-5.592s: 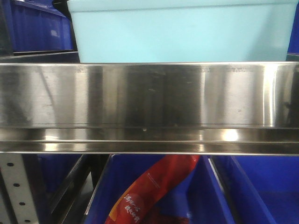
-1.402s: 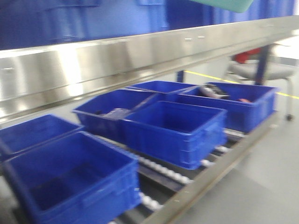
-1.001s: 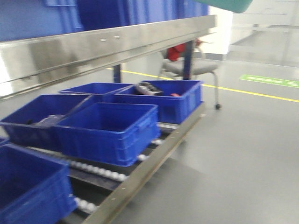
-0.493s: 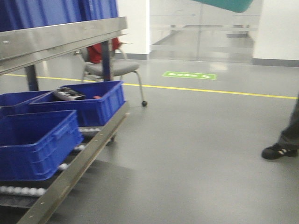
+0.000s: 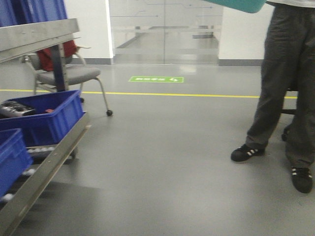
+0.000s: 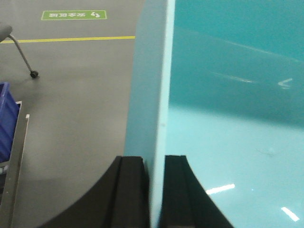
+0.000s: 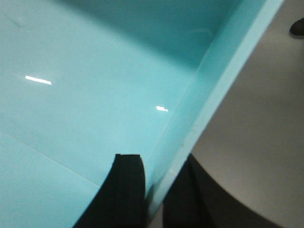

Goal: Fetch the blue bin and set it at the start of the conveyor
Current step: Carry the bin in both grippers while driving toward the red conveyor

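Note:
The pale turquoise blue bin is held up in the air; only its underside corner shows at the top of the front view. My left gripper is shut on the bin's left wall, one finger outside and one inside. My right gripper is shut on the bin's right wall in the same way. The bin's inside is empty. The conveyor start is out of view.
A steel rack with dark blue crates on rollers stands at the left. A grey chair stands behind it. A person's legs in dark trousers stand at the right. A yellow floor line runs across.
The view has swung right, away from the rack. The crates slid off to the left, open floor came in, and the person's legs now fill the right side. Both grippers keep the bin.

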### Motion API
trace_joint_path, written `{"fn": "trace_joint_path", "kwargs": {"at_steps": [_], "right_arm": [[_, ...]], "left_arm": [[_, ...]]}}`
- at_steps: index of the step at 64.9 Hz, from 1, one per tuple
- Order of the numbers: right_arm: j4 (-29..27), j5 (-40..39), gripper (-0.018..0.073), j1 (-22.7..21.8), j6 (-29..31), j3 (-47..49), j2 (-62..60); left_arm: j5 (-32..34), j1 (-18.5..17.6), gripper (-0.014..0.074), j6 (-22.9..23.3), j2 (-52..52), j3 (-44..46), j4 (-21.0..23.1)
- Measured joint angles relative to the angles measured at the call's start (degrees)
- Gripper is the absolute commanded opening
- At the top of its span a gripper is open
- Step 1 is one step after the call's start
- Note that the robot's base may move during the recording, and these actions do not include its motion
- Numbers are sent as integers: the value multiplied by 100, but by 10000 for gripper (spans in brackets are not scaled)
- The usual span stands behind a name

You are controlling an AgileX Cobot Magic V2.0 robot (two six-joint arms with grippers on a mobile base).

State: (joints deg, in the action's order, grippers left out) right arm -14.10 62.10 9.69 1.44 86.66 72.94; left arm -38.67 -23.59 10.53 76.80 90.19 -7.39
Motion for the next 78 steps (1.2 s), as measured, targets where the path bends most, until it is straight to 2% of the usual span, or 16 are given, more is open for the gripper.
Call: {"fn": "trace_joint_path", "kwargs": {"at_steps": [52, 78], "right_arm": [[0, 0, -151, 0, 0, 0, 0], [-24, -135, -151, 0, 0, 0, 81]], "left_arm": [[0, 0, -111, 0, 0, 0, 0], [0, 0, -111, 0, 0, 0, -136]]}}
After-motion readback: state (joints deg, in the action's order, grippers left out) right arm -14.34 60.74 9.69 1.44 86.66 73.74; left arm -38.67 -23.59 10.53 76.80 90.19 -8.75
